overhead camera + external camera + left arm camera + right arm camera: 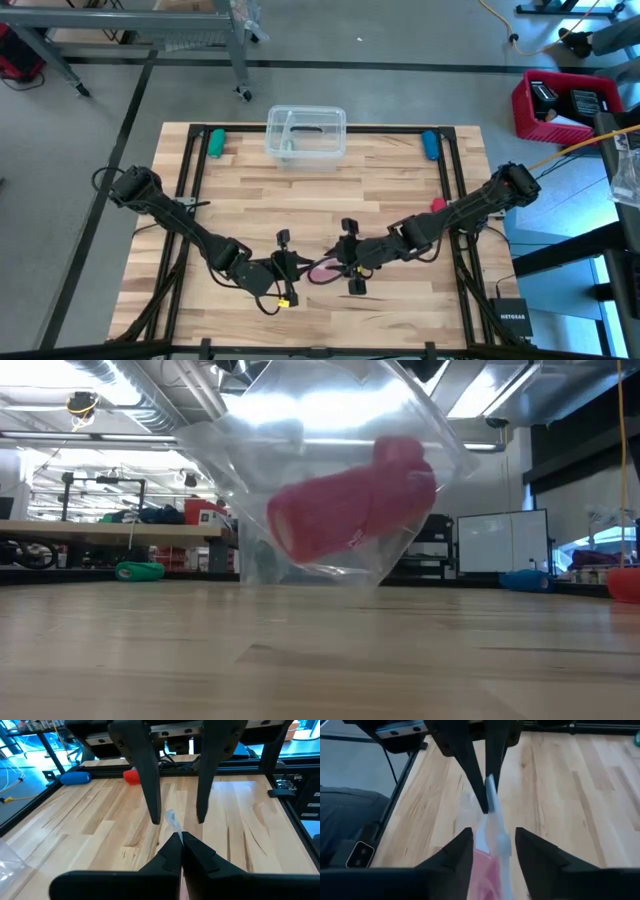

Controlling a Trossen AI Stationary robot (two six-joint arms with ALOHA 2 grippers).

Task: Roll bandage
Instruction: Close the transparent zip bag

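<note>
**bandage in its clear wrapper, pinched in the left gripper**

both arms meeting low over the near middle of the table [380, 200], seen from above. left gripper [293, 268] reaching in from the left, right gripper [340, 266] from the right, the pink bandage [322, 269] between them.

in the low view, a pink roll of bandage [350, 508] sitting inside a crumpled clear plastic wrapper [250, 470], lifted clear of the wood, tilted with one end higher than the other.

from the left wrist, left gripper [181, 838] with fingers pressed together on a thin tip of the clear wrapper [172, 819]; right arm's two dark fingers [150, 775] hanging spread just beyond, either side of that tip.

from the right wrist, right gripper [493, 840] half open, its fingers either side of the wrapper [496, 827] and the pink bandage [487, 870]; cannot tell whether touching. left arm's fingers [479, 775] closed together on the wrapper's far end.

elsewhere on the table: clear plastic tub [306, 133] at the far edge, green object [215, 142] at the far left corner, blue object [430, 144] at the far right corner, small red object [437, 205] beside the right arm.
</note>
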